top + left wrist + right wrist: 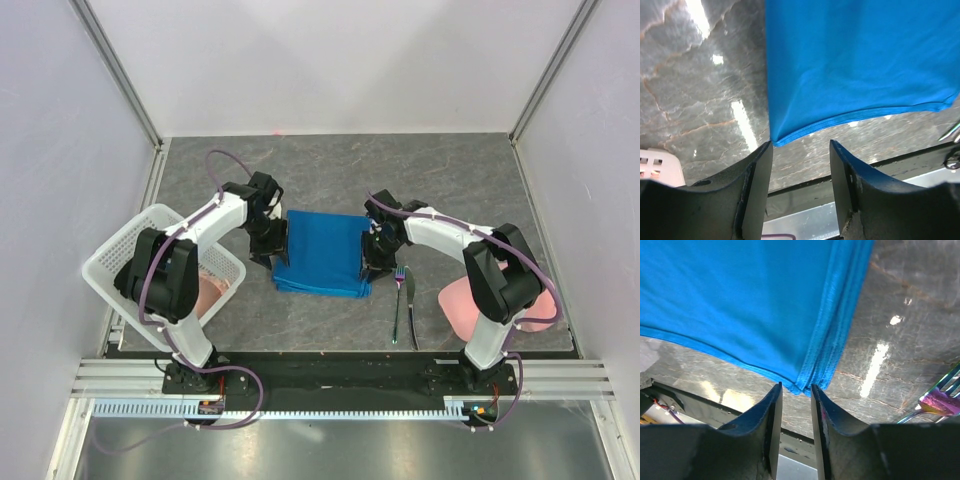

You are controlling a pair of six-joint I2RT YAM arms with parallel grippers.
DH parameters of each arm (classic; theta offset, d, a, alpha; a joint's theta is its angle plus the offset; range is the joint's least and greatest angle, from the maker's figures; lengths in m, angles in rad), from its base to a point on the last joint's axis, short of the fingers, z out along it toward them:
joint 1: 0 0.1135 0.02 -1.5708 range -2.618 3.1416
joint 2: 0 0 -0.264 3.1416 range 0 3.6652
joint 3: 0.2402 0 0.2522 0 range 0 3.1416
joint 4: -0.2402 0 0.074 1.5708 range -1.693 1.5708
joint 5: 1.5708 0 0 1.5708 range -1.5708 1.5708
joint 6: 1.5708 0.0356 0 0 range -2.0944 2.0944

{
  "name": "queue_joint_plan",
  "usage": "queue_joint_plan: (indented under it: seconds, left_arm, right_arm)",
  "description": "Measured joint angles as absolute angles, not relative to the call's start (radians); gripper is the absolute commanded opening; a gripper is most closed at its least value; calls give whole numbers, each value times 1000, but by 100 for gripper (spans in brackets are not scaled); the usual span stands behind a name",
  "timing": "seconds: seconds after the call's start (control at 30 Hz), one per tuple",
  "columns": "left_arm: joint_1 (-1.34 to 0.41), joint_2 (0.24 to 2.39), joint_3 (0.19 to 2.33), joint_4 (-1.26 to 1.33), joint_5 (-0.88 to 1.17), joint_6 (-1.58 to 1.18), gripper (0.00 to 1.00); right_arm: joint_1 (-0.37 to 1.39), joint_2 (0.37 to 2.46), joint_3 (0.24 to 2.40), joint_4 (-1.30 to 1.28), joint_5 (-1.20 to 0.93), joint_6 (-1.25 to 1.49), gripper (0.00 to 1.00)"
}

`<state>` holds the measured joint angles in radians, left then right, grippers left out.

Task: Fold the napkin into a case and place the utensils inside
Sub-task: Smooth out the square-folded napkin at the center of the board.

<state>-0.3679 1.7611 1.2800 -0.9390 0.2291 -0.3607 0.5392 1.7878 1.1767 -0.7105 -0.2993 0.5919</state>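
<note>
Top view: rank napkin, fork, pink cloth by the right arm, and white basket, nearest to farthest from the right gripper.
1. napkin: its right edge sits at the right gripper.
2. fork: just right, toward the arm bases.
3. pink cloth: farther right, beside the right arm.
4. white basket: far left.

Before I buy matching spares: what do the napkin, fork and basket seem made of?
Napkin: thin matte blue fabric, with stitched hem. Fork: polished metal, likely coated, showing iridescent purple glints. Basket: probably white plastic, judging by its moulded lattice walls.
</note>
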Motion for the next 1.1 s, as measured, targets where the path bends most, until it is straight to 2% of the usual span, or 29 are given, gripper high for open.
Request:
queue_joint_plan:
  seconds: [0.43, 0.73, 1.1]
  left_arm:
    - [-364, 1739, 1208, -938, 218, -340, 55]
    - [-355, 1736, 1189, -933, 237, -327, 57]
    - [-326, 1736, 1139, -923, 276, -316, 50]
  right_arm:
    - [576, 1788, 1109, -653, -311, 663, 33]
    - [579, 1788, 1087, -635, -310, 695, 36]
    - [579, 1788, 1070, -627, -310, 715, 35]
